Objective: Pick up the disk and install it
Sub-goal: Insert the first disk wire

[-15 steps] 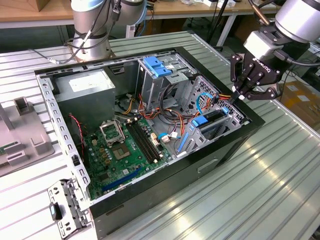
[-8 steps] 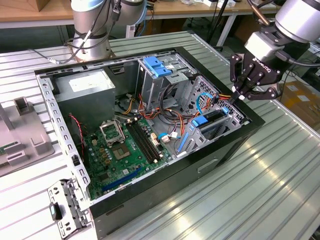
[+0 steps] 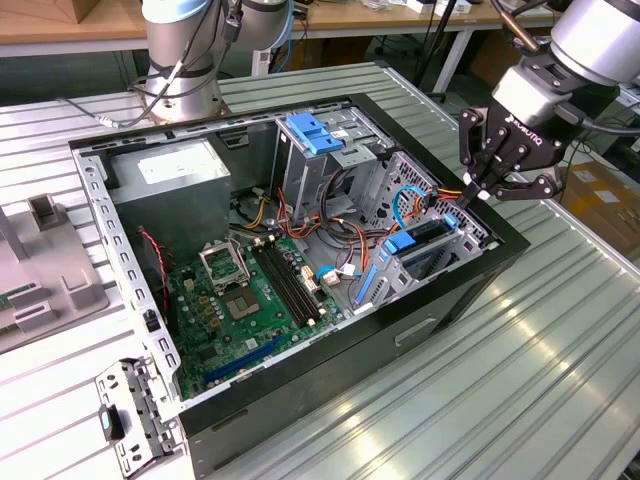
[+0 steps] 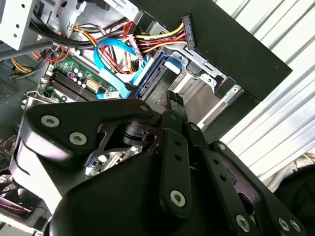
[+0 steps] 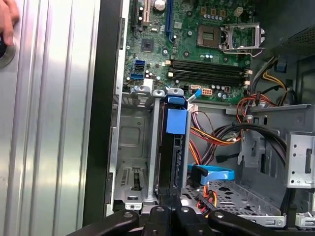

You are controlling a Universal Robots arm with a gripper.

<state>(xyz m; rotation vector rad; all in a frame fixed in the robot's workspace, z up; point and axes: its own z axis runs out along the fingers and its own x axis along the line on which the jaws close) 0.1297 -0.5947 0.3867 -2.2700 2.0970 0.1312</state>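
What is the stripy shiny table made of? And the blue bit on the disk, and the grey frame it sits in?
The table looks like bare metal, maybe aluminium: it is silvery, ribbed and mirrors the light. The blue tab on the disk looks like moulded plastic, with an even colour and a soft sheen. The drive cage looks like thin sheet steel: dull grey, with punched holes and folded edges.

The disk (image 3: 421, 237) stands on edge, slotted into the metal drive bay (image 3: 396, 286) at the exterior view's right end of the open computer case (image 3: 455, 300). Its thin dark body is edged by blue rails, which face upward.
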